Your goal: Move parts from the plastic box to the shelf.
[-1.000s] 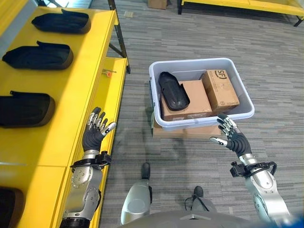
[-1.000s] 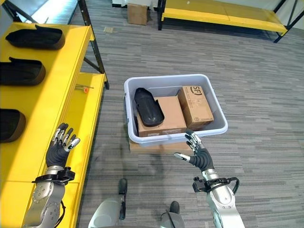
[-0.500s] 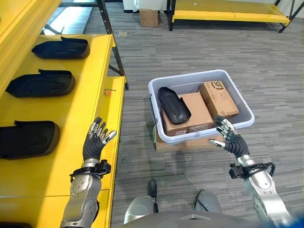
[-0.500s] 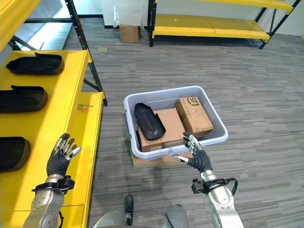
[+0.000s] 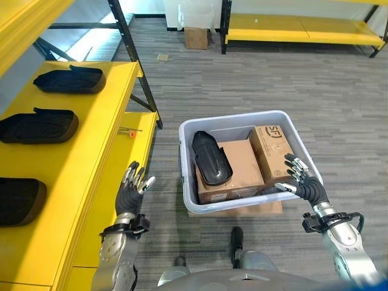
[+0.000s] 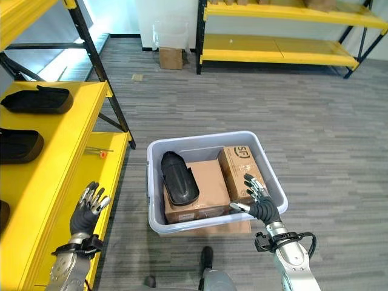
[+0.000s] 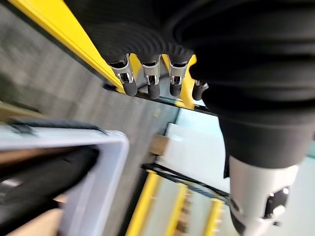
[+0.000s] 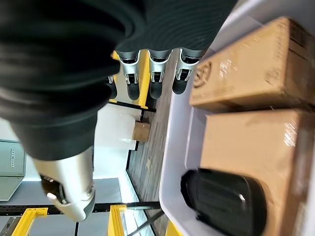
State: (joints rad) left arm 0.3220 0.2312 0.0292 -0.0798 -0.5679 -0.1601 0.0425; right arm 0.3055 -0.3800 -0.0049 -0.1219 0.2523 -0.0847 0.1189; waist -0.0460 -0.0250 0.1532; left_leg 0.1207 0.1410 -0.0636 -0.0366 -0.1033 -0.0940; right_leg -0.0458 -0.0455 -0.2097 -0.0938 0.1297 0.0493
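Yellow shelf point(image 5: 73, 163) at left holds black moulded parts point(image 5: 39, 125), the nearest cut off by the frame. The left hand point(image 5: 132, 189) hovers beside it, fingers relaxed, empty. One black part point(image 5: 210, 157) lies atop cardboard boxes point(image 5: 233, 170) in the grey plastic box point(image 5: 242, 121); it looks rigid, light, smooth, best gripped across its middle. The right hand point(image 5: 301, 183), fingers spread, hovers at the box's rim.

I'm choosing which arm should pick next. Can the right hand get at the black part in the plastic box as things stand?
Probably yes: the black part lies uncovered on a cardboard box, and the open right hand hovers at the plastic box rim, though across from it.
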